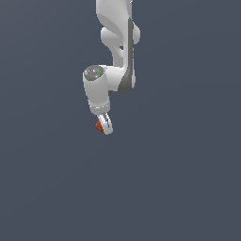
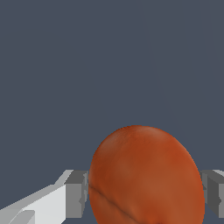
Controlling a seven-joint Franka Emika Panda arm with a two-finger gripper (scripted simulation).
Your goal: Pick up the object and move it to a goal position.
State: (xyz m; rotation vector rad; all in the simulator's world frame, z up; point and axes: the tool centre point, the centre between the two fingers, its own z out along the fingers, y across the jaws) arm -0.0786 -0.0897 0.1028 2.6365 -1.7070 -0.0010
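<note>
The orange-red ball (image 2: 146, 177) is sitting between the two fingers of your end effector (image 2: 146, 192), filling the gap from one grey pad (image 2: 77, 194) to the other; in the wrist view each pad is meeting a flank of the ball, so the end effector is pinching the ball rather than standing spread. The ball's matte skin is showing a faint darker crease running across its lower part. In the exterior view the ball (image 1: 100, 125) is appearing as a small orange spot at the tip of the end effector (image 1: 105, 125), partly hidden behind a white finger (image 1: 108, 124) on the exterior view's right. Above it, you are seeing the white arm (image 1: 114, 42) descending from the upper edge of the exterior view, bending through a rounded wrist joint (image 1: 95, 84) with a grey cap. Everything around the ball is reading as one flat slate-grey field (image 1: 188, 179), and you cannot tell from it whether the ball is touching the surface or hanging clear of it.
</note>
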